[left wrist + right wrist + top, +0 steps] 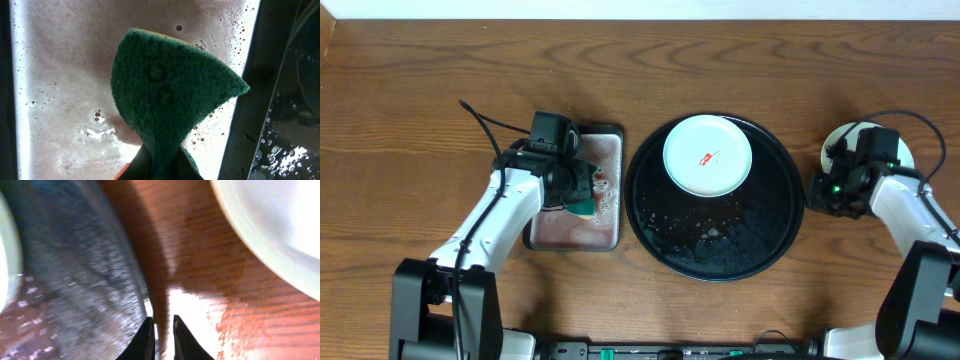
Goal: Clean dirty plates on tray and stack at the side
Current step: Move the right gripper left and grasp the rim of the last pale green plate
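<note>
Black tray (pixel 760 240): round and glossy, near the middle of the table (pixel 420 80). Its bare floor is beaded with water drops.
Plate on the tray (pixel 708 155): pale mint-white, lying flat in the tray's 12 o'clock part, close against the rim there. A small red smear (pixel 706 157) sits at its centre.
Side plate (pixel 847 135): pale, on the wood at about 2 o'clock from the black tray and apart from it. The right arm covers most of it, so I cannot tell how many are stacked there.
Metal tray (pixel 605 140): rectangular and silver-grey, just beside the black tray at its 9 o'clock. Its floor is coated with a reddish, bubbly wet film.
Sponge (pixel 170 95): green and folded into a wedge, hanging over the metal tray's floor.
Left gripper (pixel 576 186): over the metal tray, its jaws pinched on the sponge's upper end.
Right gripper (pixel 162 332): low at the black tray's 3 o'clock rim, jaws narrow. The rim runs right up to the slim gap between the fingertips. They do not pinch it.
</note>
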